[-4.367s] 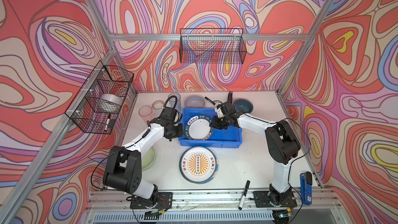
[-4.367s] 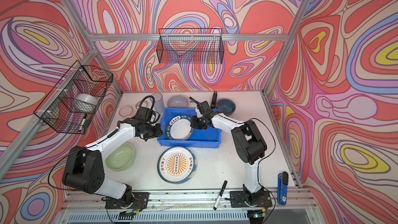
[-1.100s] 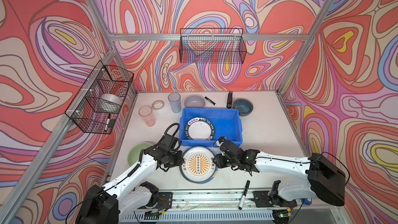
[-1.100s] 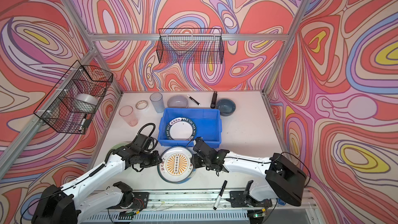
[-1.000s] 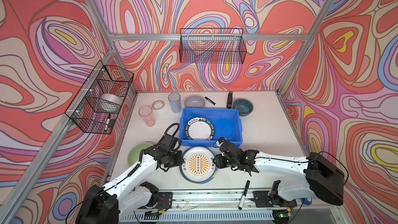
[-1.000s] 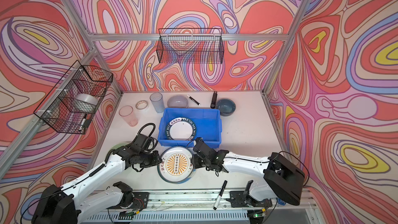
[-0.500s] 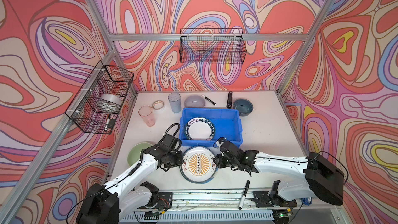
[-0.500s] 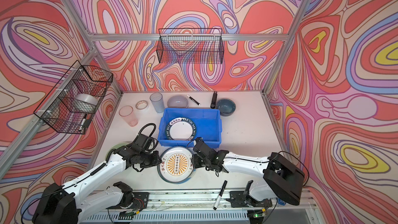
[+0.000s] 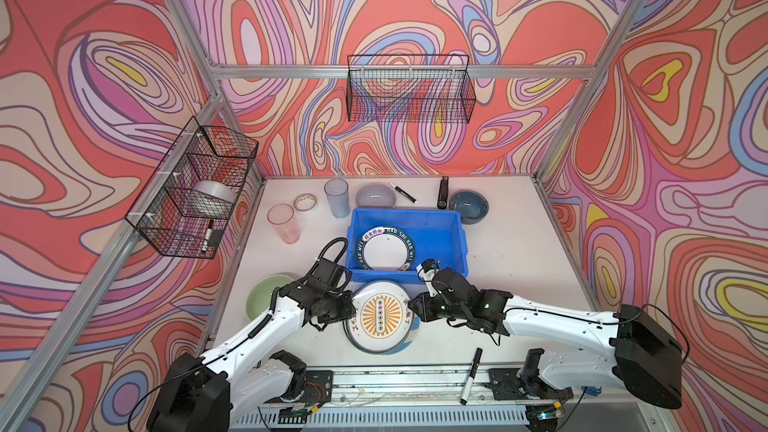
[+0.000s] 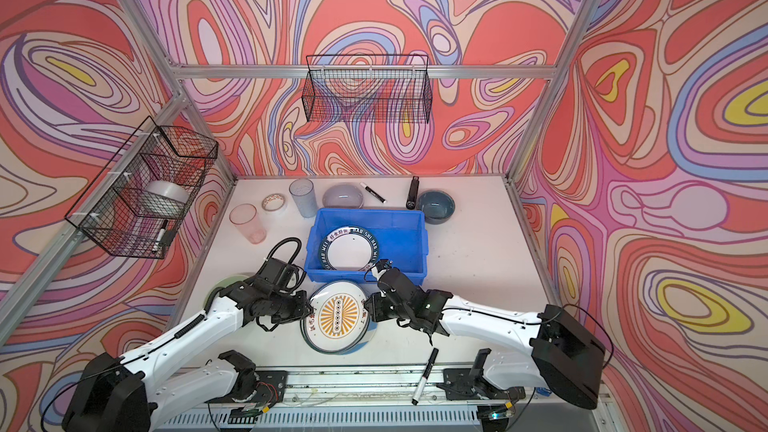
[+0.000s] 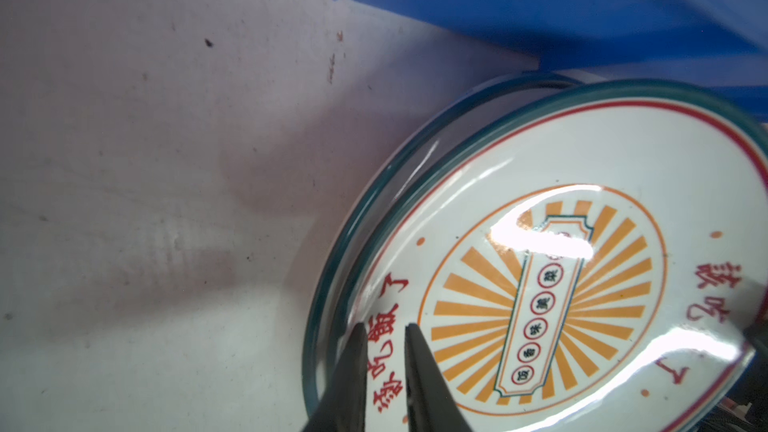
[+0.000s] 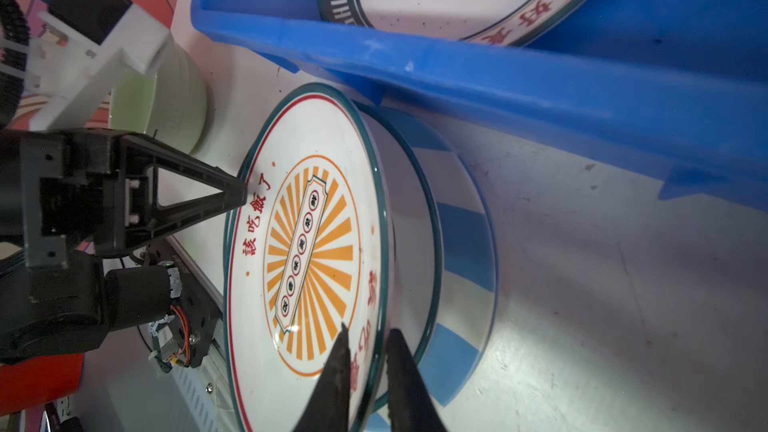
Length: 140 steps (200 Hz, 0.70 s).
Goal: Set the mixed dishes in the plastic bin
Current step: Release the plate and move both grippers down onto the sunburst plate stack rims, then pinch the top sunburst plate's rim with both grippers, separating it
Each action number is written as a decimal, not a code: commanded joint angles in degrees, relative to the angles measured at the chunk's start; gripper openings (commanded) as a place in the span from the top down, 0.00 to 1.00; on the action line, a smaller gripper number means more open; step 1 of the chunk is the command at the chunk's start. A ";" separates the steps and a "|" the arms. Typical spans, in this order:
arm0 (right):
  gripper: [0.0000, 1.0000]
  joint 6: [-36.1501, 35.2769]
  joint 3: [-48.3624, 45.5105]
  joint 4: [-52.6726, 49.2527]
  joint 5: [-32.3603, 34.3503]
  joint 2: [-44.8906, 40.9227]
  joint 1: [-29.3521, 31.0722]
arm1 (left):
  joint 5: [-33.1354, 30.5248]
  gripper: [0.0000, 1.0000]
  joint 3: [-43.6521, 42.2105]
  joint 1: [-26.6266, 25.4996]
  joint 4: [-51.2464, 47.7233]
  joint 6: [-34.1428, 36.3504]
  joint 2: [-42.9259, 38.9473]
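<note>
- Sunburst plate (image 9: 380, 314): tilted over striped plate (image 12: 461, 243), just in front of plastic bin (image 9: 440, 226).
- Left gripper (image 11: 384, 328): pinching plate's rim.
- Right gripper (image 12: 365, 332): pinching opposite rim.
- Lettered plate (image 9: 386, 249): inside bin, left half.

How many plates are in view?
4: lettered plate in the blue bin; sunburst plate before it, pinched by left gripper and right gripper; another teal-rimmed plate and striped plate beneath that. Others could hide underneath.

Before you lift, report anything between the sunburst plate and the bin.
The left pincer and right pincer grip the sunburst plate by opposite edges. Only the near wall of the bin stands between; nothing else visible. Inside, a lettered plate takes up part of the floor.
</note>
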 commanded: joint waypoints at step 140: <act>0.81 1.65 0.02 6.20 -1.01 3.12 0.44 | -14.89 0.63 1.03 -0.57 -9.03 -5.19 -8.08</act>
